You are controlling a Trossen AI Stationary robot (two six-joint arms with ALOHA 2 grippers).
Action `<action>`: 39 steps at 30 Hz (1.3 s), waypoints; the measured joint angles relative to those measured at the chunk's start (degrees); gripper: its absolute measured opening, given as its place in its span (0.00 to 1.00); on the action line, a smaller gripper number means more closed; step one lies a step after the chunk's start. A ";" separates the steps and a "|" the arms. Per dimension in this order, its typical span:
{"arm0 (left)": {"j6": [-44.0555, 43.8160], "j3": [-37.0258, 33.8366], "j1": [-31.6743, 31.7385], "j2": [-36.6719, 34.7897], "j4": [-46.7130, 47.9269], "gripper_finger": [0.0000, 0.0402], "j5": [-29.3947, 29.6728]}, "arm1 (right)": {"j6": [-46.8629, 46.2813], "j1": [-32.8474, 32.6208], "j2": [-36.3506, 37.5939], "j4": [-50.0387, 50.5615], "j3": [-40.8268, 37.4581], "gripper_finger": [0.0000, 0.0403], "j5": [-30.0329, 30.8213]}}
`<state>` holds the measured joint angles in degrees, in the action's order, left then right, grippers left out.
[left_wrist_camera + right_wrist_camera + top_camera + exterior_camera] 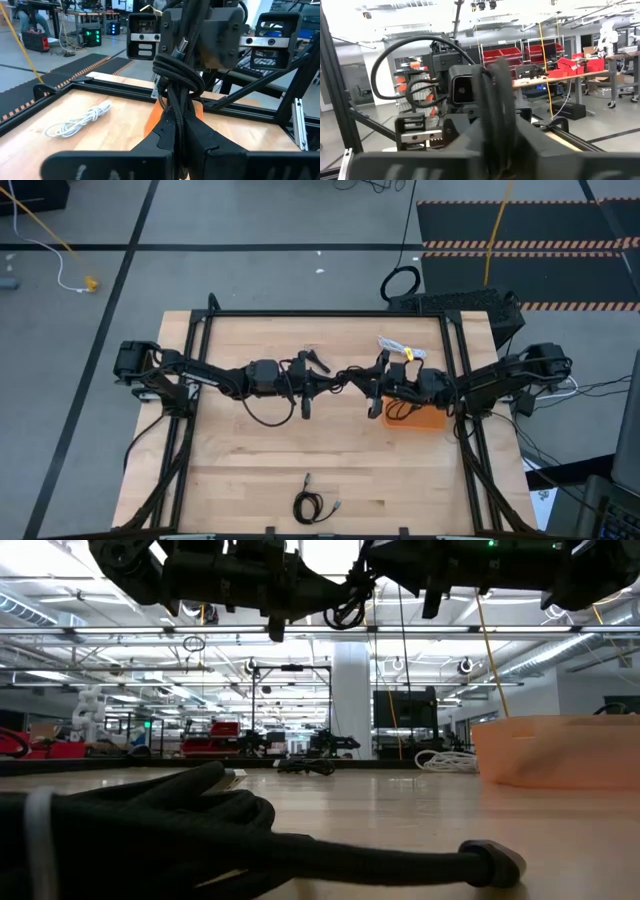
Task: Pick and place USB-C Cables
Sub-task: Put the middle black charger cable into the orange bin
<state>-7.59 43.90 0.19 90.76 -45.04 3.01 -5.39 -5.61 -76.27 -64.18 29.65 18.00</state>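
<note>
High view: both grippers meet above the desk's (pixel 250 450) middle, a black cable (pixel 347 376) strung between them. Left fingers (pixel 170 145) clamp its bundle; right fingers (pixel 495 135) look closed on it too (handover, probably). Orange tray (pixel 425 418) lies under the right arm.

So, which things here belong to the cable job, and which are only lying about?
Job: held black cable in left end effector; white cable; loose black cable; orange tray.
Lying about, on the floor: black ring loop; yellow cord.
</note>
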 joint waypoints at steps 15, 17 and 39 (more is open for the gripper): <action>-0.15 0.00 -0.33 0.00 -0.16 0.03 -0.15 | -4.42 0.00 -0.03 0.01 -0.02 0.04 -0.11; -0.15 0.00 -0.33 0.00 0.06 0.07 -0.13 | -4.20 0.00 -0.02 0.58 -0.02 0.02 -0.07; 0.50 0.04 -0.15 0.00 0.22 0.30 0.06 | -9.10 2.91 27.52 52.89 -0.07 0.00 2.82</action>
<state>-7.09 43.94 0.03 90.76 -44.82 3.06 -14.49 -2.70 -48.75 -11.29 29.58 20.82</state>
